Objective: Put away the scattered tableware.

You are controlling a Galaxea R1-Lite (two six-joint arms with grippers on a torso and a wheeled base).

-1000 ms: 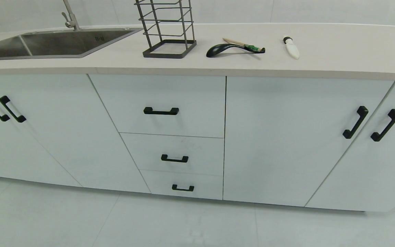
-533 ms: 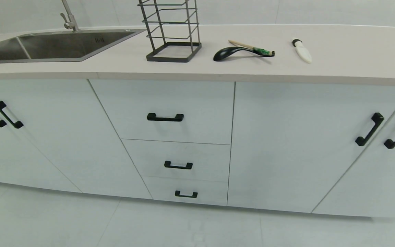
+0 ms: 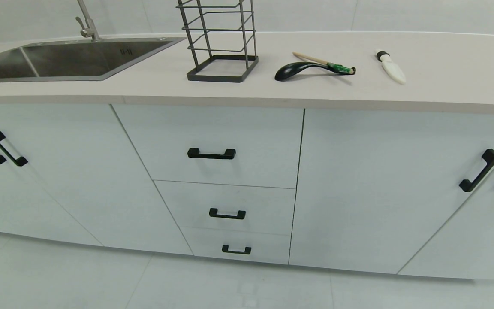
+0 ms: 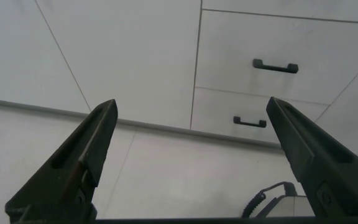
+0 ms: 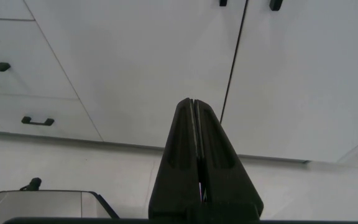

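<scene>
Right gripper (image 5: 194,101) closed, facing white cabinet doors (image 5: 135,62)
Its two dark fingers (image 5: 182,146) are pressed flat together, near the seam between two doors — the ends of two black door handles (image 5: 276,4) beside that seam, two drawer handles (image 5: 37,121) farther off, pale floor (image 5: 303,186) under the cabinets

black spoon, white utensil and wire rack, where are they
black spoon (image 3: 287,72), head view, on its bowl
white utensil (image 3: 395,74), head view, on its white body
wire rack (image 3: 215,79), head view, on its base frame
</scene>
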